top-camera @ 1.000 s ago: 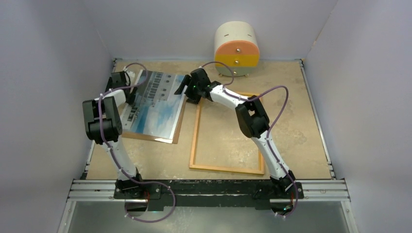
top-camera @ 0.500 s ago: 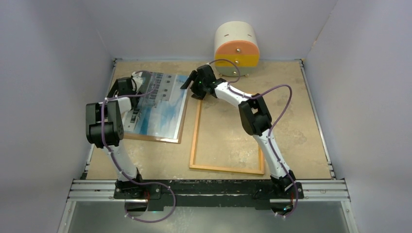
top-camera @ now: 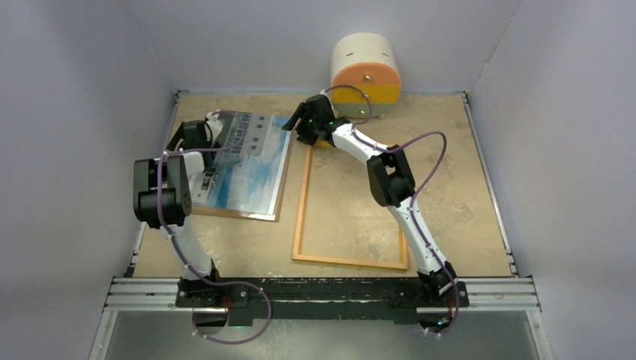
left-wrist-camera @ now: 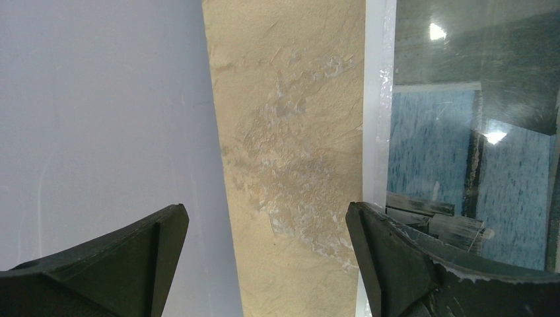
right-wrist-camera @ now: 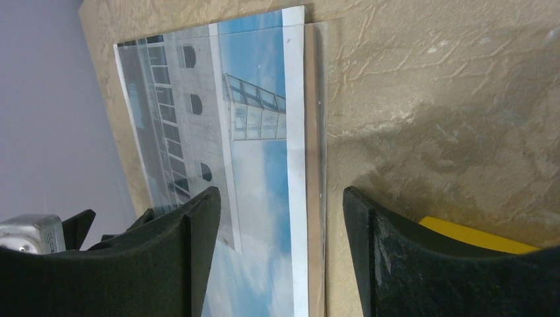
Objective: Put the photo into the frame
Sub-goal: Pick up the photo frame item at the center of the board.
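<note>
Top view. The photo (top-camera: 244, 161) lies picture-side up on the brown backing board (top-camera: 225, 212), left of the frame (top-camera: 349, 261) and not touching it. The frame lies wood-side up with nothing in it; the table (top-camera: 450, 172) shows through. My left gripper (top-camera: 195, 133) is at the middle of the photo's left edge. My right gripper (top-camera: 298, 124) is over the gap between the photo's far right corner and the frame's far left corner.

Left wrist view. The left gripper (left-wrist-camera: 264, 211) has its fingers spread fully, with only bare table between them. The photo (left-wrist-camera: 455, 152) starts at the white border beside one finger. I cannot tell whether that finger touches it.

Right wrist view. The right gripper (right-wrist-camera: 279, 198) has its fingers apart and holds nothing. The photo (right-wrist-camera: 257, 132) runs between them with its white-bordered edge, next to a strip of backing board (right-wrist-camera: 310, 165) and the edge of a clear sheet (right-wrist-camera: 322, 119). A yellow corner of the frame (right-wrist-camera: 475, 239) shows beside one finger.

Judgement: the step in hand is lifting the photo off the board. I should come down astride that edge and pinch the print alone, not the board or the clear sheet. The left gripper can steady the stack on the far side.
</note>
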Robot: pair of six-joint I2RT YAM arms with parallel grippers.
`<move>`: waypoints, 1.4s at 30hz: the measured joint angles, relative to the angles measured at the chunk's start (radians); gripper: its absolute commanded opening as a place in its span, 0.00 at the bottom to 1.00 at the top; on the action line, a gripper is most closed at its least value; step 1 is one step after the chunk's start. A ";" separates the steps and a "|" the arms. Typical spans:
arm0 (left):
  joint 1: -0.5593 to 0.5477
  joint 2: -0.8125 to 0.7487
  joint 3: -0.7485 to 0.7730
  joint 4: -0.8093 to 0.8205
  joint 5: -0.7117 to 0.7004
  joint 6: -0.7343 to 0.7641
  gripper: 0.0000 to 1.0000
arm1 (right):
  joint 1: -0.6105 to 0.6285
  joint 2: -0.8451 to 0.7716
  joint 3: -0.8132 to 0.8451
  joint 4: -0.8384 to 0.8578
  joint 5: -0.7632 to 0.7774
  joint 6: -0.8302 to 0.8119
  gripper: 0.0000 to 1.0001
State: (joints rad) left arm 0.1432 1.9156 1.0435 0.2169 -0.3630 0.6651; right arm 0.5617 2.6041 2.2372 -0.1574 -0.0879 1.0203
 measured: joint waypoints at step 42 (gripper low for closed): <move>-0.026 0.011 -0.002 0.011 -0.035 0.047 0.98 | 0.040 -0.127 -0.129 0.256 -0.089 -0.035 0.55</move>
State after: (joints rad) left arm 0.1173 1.9270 1.0420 0.2276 -0.3985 0.7116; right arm 0.6022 2.4767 2.1082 0.0982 -0.1772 0.9852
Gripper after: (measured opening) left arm 0.976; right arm 0.549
